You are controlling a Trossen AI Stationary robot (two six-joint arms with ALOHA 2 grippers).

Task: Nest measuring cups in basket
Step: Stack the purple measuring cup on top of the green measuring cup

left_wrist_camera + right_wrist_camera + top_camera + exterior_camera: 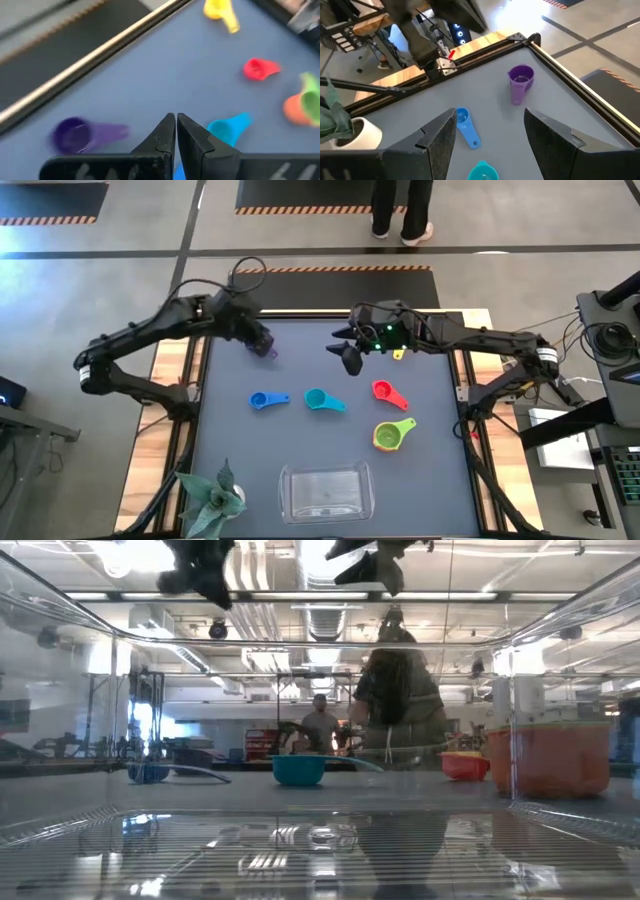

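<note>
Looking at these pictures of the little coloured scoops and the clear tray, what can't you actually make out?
- Orange cup: in the left wrist view, mostly covered by the green cup, itself cut by the edge.
- Yellow cup: in the high view, partly under the right arm.
- Basket: contents unclear in the high view, glare on clear plastic.
- Purple cup: high view, left gripper overlaps it.

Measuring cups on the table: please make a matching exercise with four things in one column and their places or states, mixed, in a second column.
1. purple cup
2. green cup
3. basket
4. left gripper

a. sits in an orange cup
b. shut, holding nothing
c. by the table's far edge, under the left gripper
d. holds no cups

Pairs: 1-c, 2-a, 3-d, 4-b
</note>
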